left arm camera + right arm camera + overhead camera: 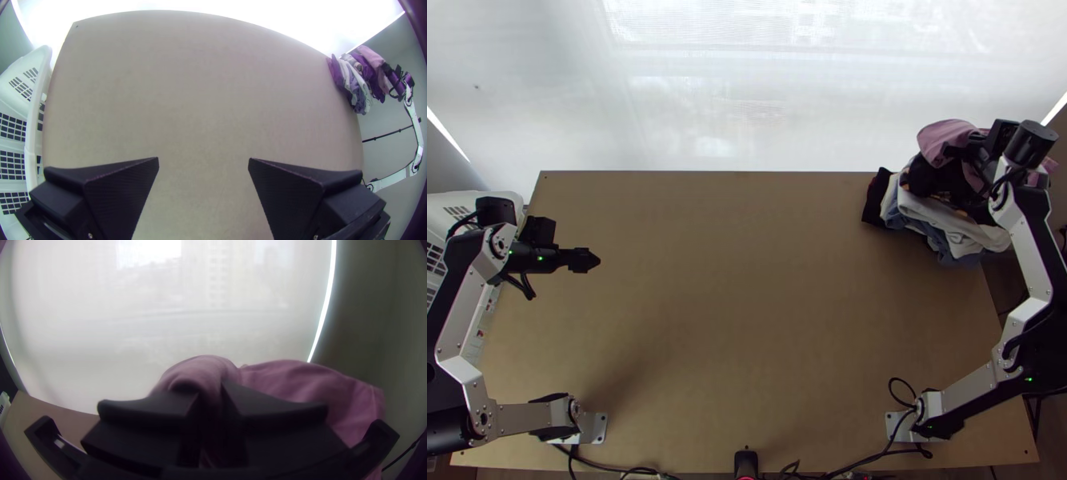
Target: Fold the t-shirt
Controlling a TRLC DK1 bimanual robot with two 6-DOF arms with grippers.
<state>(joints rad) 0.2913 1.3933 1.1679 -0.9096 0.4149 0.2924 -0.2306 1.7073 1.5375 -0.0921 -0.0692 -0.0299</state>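
Your right pincer (955, 150) is pinching one bunched pink garment (941, 136) between its two fingers, at the top of the single pile of clothes (951, 224) lying over the surface's (747, 280) far right corner. Your left pincer (592, 260) is hanging near the left edge, its two fingers spreading wide; one white basket (33, 133) is standing beside that edge.
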